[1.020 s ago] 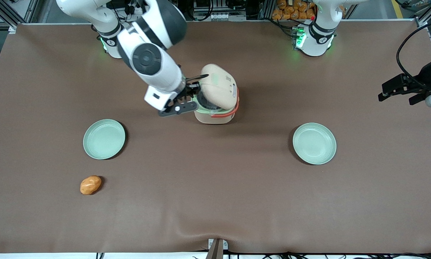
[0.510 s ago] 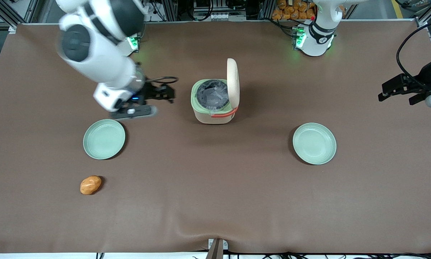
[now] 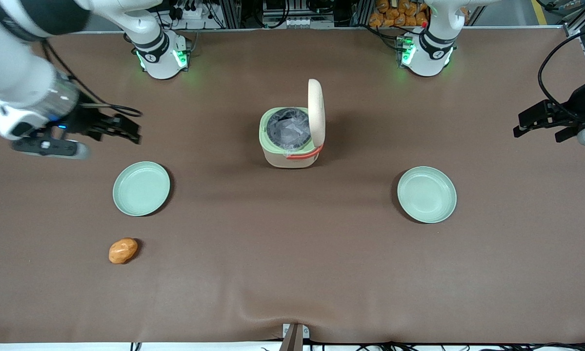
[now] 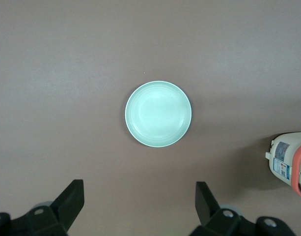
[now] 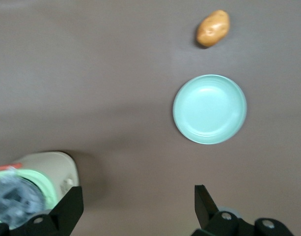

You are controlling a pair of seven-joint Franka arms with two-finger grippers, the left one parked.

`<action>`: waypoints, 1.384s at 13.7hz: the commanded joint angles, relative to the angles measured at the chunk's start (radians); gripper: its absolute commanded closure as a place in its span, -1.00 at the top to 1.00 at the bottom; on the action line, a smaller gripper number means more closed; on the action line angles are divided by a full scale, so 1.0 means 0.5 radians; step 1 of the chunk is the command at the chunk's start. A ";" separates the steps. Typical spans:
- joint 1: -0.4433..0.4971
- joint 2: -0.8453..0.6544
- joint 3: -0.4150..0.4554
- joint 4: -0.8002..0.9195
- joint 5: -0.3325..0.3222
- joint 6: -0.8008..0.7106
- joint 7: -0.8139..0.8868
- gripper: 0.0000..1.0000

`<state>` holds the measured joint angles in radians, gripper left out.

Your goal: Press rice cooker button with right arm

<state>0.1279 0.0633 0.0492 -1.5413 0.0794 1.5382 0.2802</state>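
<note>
The gripper [image 3: 126, 130] hung above the table [image 3: 292, 273] at the working arm's end, well apart from the rice cooker [image 3: 291, 141] — which I take as the landmark for everything else. In the wrist view its two black fingers [image 5: 67, 209] stood wide apart with bare brown cloth between them; they held nothing and touched nothing. The right arm [image 3: 19, 73] reached in from that same end, its white forearm blurred.

Sideways from the rice cooker toward the working arm lay a pale-green plate [image 3: 141, 188], somewhat nearer the front camera than the cooker, and nearer the camera again, a potato [image 3: 123, 250].

The rice cooker itself stood mid-table with its cream lid [image 3: 316, 113] upright on its hinge, the dark pot [image 3: 286, 129] open to view inside the green rim, and the orange handle [image 3: 304, 153] lying along the camera-facing edge. As for the button, I could not make it out in the front view; the small pale nub on the cooker's body in the right wrist view may be it, but that is uncertain.

Judging by the open lid, the press looked done — the release had evidently worked, and little seemed left beyond parking the arm.

Toward the parked arm's end from the cooker sat a second plate [image 3: 426, 194], also empty.
</note>
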 commanded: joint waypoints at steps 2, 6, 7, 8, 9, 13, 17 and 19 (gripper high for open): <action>-0.145 -0.050 0.052 0.008 -0.171 -0.057 -0.125 1.00; -0.188 -0.062 -0.003 0.015 -0.269 -0.109 -0.216 1.00; -0.201 -0.059 -0.031 0.015 -0.269 -0.122 -0.305 1.00; -0.216 -0.056 -0.061 0.015 -0.263 -0.125 -0.348 1.00; -0.219 -0.053 -0.086 0.012 -0.260 -0.125 -0.364 1.00; -0.216 -0.056 -0.150 0.015 -0.245 -0.250 -0.450 1.00; -0.216 -0.056 -0.181 0.015 -0.202 -0.300 -0.450 1.00; -0.216 -0.056 -0.270 0.015 -0.061 -0.303 -0.456 1.00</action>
<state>0.0286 0.0485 -0.0509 -1.5336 -0.0075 1.3983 0.0695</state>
